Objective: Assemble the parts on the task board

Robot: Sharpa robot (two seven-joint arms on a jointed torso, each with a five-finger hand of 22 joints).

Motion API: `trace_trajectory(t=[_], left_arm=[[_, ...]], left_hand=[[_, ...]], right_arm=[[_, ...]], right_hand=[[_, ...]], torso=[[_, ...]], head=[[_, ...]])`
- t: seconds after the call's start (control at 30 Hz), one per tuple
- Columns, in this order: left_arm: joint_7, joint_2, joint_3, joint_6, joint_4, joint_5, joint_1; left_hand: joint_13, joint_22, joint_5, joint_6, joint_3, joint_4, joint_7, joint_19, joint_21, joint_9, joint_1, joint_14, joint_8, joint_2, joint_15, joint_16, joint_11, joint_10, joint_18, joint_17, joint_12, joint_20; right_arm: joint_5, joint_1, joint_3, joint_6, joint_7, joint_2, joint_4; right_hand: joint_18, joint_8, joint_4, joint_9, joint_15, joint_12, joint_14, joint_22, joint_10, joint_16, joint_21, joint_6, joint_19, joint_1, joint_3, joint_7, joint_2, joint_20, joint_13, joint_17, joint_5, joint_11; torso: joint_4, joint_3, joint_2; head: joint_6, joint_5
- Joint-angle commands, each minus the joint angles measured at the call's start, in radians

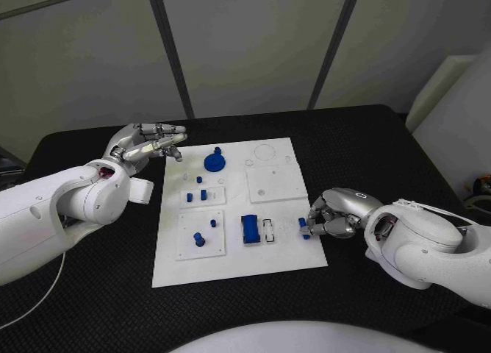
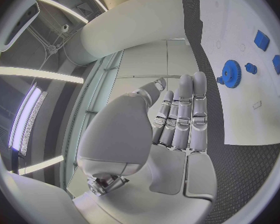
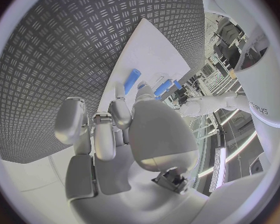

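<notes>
Black table (image 1: 384,140) with ridged tread-pattern surface; grey wall panels (image 1: 251,51) with dark seams behind.

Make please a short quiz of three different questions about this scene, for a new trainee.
1. True or false: the left hand holds a blue part.
2. Which hand is at the task board's edge by a small blue part? A) left B) right
3. Fill in: the blue gear lies on the board's ____ half, far or near from the robot.

Key:
1. False; it hovers with straight fingers, empty.
2. B; the right hand has its fingers curled at that part.
3. Far.
</notes>
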Motion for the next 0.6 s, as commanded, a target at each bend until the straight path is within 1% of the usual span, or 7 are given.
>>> trace_trajectory(t=[0.03, 0.1, 0.23, 0.4, 0.5, 0.6], left_arm=[[0.007, -0.001, 0.001, 0.010, 0.003, 0.003, 0.001], [0.007, -0.002, 0.001, 0.010, 0.003, 0.003, 0.001], [0.007, -0.002, 0.001, 0.011, 0.004, 0.003, 0.001], [0.006, -0.003, 0.001, 0.011, 0.006, 0.003, 0.001], [0.006, -0.005, 0.001, 0.012, 0.007, 0.003, 0.001], [0.005, -0.006, 0.001, 0.012, 0.007, 0.003, 0.001]], left_hand=[[0.001, -0.002, -0.005, -0.007, -0.004, -0.002, -0.003, -0.006, -0.003, 0.000, -0.002, -0.005, 0.004, 0.007, 0.000, -0.004, 0.002, -0.007, -0.019, -0.001, 0.007, 0.000], [0.001, -0.002, -0.005, -0.007, -0.004, -0.002, -0.003, -0.006, -0.003, 0.000, -0.002, -0.005, 0.004, 0.007, 0.000, -0.004, 0.002, -0.007, -0.019, -0.001, 0.007, 0.000], [0.001, -0.002, -0.005, -0.007, -0.004, -0.002, -0.003, -0.006, -0.003, 0.000, -0.002, -0.005, 0.004, 0.007, 0.000, -0.004, 0.002, -0.007, -0.019, -0.001, 0.007, 0.000], [0.001, -0.002, -0.005, -0.007, -0.004, -0.002, -0.003, -0.006, -0.003, 0.000, -0.002, -0.005, 0.004, 0.007, 0.000, -0.004, 0.002, -0.007, -0.019, -0.001, 0.007, 0.000], [0.001, -0.002, -0.005, -0.007, -0.004, -0.002, -0.003, -0.006, -0.003, 0.000, -0.002, -0.005, 0.004, 0.007, 0.000, -0.004, 0.002, -0.007, -0.019, -0.001, 0.007, 0.000], [0.001, -0.002, -0.005, -0.007, -0.004, -0.002, -0.003, -0.006, -0.003, 0.000, -0.002, -0.005, 0.004, 0.007, 0.000, -0.004, 0.002, -0.007, -0.019, -0.001, 0.007, 0.000]], right_arm=[[-0.047, -0.001, 0.000, 0.010, -0.016, 0.011, -0.006], [-0.054, -0.002, 0.000, 0.008, -0.021, 0.017, -0.010], [-0.081, -0.003, 0.000, 0.010, -0.039, 0.029, -0.018], [-0.115, -0.004, 0.000, 0.030, -0.060, 0.043, -0.027], [-0.144, -0.005, 0.000, 0.056, -0.066, 0.053, -0.032], [-0.178, -0.007, 0.000, 0.094, -0.070, 0.062, -0.035]], right_hand=[[-0.003, -0.002, -0.001, 0.002, -0.006, 0.004, 0.097, 0.000, 0.003, -0.004, -0.004, -0.002, -0.002, -0.005, -0.004, 0.003, -0.003, -0.007, 0.003, 0.215, -0.007, -0.002], [-0.003, -0.002, -0.002, 0.003, -0.006, 0.006, 0.097, 0.000, 0.004, -0.005, -0.004, -0.002, -0.002, -0.002, -0.004, 0.003, -0.002, -0.007, 0.004, 0.214, -0.007, -0.002], [-0.003, -0.002, -0.004, 0.005, -0.006, 0.006, 0.097, 0.001, 0.004, -0.004, -0.003, -0.003, -0.001, 0.005, -0.002, 0.003, 0.000, -0.007, 0.005, 0.215, -0.008, -0.003], [-0.003, -0.001, -0.010, 0.010, -0.006, 0.006, 0.097, 0.001, 0.003, -0.004, -0.004, -0.005, -0.001, 0.019, -0.001, 0.003, -0.002, -0.007, 0.005, 0.215, -0.007, -0.002], [-0.003, 0.001, -0.021, 0.015, -0.006, 0.004, 0.097, 0.000, 0.000, -0.004, -0.005, -0.006, -0.002, 0.042, 0.002, 0.004, -0.007, -0.007, 0.005, 0.215, -0.013, -0.002], [-0.003, 0.002, -0.034, 0.021, -0.006, 0.004, 0.097, -0.001, -0.001, -0.005, -0.007, -0.008, -0.002, 0.064, 0.002, 0.005, -0.014, -0.007, 0.006, 0.215, -0.038, -0.002]], torso=[[-0.0001, -0.0001, 0.000], [-0.0003, 0.0002, 0.001], [0.0007, -0.0006, 0.002], [0.0002, -0.0006, 0.001], [-0.0004, -0.0005, 0.000], [-0.0003, -0.0006, 0.000]], head=[[-0.001, 0.001], [-0.003, 0.003], [-0.004, 0.006], [-0.007, 0.010], [-0.009, 0.012], [-0.011, 0.014]])
